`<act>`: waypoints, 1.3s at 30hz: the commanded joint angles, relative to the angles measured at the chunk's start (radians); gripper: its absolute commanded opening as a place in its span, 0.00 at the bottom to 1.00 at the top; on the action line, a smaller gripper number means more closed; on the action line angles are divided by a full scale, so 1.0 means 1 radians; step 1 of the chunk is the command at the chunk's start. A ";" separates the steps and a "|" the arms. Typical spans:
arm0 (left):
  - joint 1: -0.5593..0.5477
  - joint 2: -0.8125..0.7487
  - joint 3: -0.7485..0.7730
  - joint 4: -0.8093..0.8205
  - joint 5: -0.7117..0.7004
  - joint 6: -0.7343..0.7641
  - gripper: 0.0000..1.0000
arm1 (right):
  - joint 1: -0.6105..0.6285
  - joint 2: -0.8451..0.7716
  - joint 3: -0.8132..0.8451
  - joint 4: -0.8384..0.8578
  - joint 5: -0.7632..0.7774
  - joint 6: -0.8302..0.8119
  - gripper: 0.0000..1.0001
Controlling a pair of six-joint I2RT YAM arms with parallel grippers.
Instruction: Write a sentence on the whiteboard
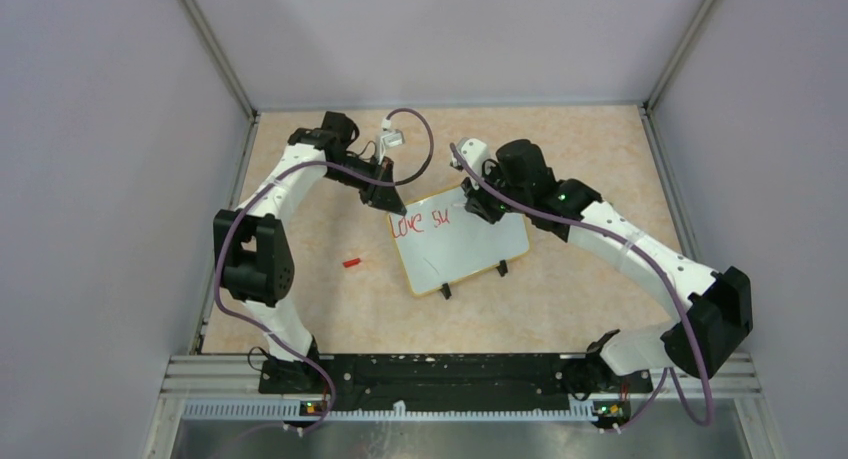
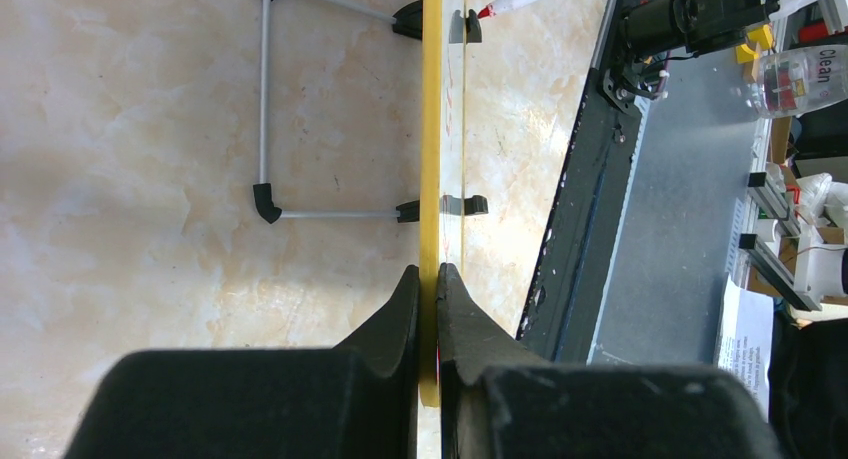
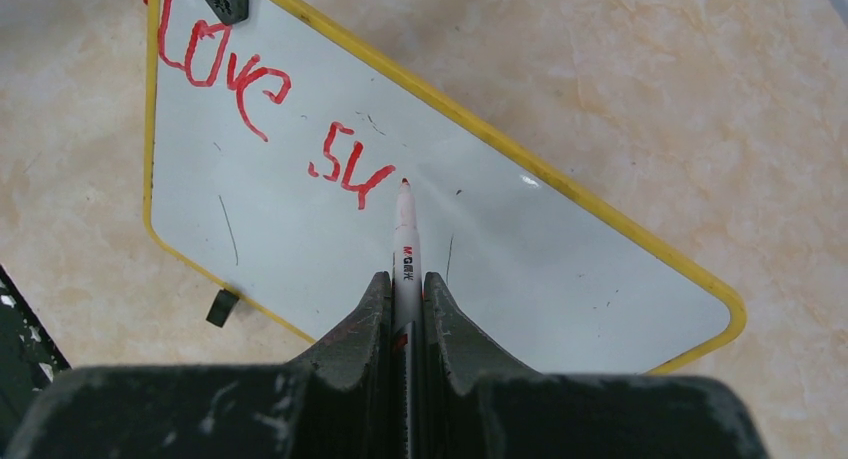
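Since the whiteboard (image 3: pixel 300 229) seems light and slick, we see left gripper (image 2: pixel 428 279) clamping its rim (image 2: pixel 431 129), right gripper (image 3: pixel 405 284) pinching marker (image 3: pixel 405 229).

whiteboard (image 1: pixel 470 247): centre frame, skewed on the tan table (image 1: pixel 560 309)
sentence (image 1: pixel 420 222): red, reads "Love su", board's upper left
my left gripper (image 1: pixel 388 199): at board's upper-left corner
my right gripper (image 1: pixel 478 204): over board's top edge
small red piece (image 1: pixel 351 263): left of board, apart

we see bright, even light from above in every view, with faint shadows. the glossy white whiteboard with a thin yellow rim (image 3: pixel 560 269) carries a pale glare patch. the black gripper fingers (image 2: pixel 395 319) nearest each wrist lens look soft.
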 commanded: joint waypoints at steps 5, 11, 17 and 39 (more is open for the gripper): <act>-0.024 0.022 0.014 0.013 -0.042 0.024 0.00 | -0.001 0.006 0.014 0.042 -0.014 0.006 0.00; -0.024 0.016 0.005 0.016 -0.040 0.024 0.00 | -0.001 0.021 0.019 0.051 -0.019 0.013 0.00; -0.024 0.010 0.000 0.019 -0.040 0.022 0.00 | 0.000 0.030 0.021 0.065 -0.016 0.021 0.00; -0.024 0.004 -0.012 0.024 -0.043 0.023 0.00 | 0.000 0.015 -0.028 0.039 0.034 0.013 0.00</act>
